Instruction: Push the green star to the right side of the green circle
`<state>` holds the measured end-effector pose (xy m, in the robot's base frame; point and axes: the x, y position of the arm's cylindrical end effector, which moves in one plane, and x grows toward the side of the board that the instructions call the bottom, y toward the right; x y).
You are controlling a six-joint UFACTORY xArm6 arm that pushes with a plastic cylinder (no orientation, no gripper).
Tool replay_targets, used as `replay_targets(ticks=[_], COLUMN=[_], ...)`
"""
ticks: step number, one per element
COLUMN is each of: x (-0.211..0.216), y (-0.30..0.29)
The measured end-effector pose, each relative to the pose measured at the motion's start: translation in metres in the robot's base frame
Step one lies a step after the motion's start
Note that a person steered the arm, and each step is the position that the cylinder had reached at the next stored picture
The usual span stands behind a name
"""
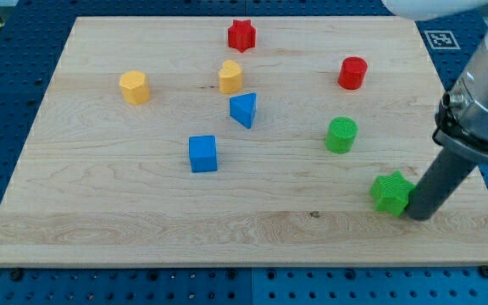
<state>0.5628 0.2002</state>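
Note:
The green star lies near the view's bottom right of the wooden board. The green circle stands up and to the left of it, a short gap apart. My tip rests on the board right against the star's lower right side. The dark rod rises from it up to the right, toward the arm at the view's right edge.
A red circle lies above the green circle. A red star sits at the top middle. A yellow heart-like block, a blue triangle, a blue cube and a yellow hexagon lie further left.

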Motion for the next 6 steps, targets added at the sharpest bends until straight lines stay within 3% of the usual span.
replay_targets(ticks=[1,2,3,4,6], x=[-0.019,0.031,0.04,-0.016,-0.037], y=[0.0,0.0,-0.014,-0.037,-0.043])
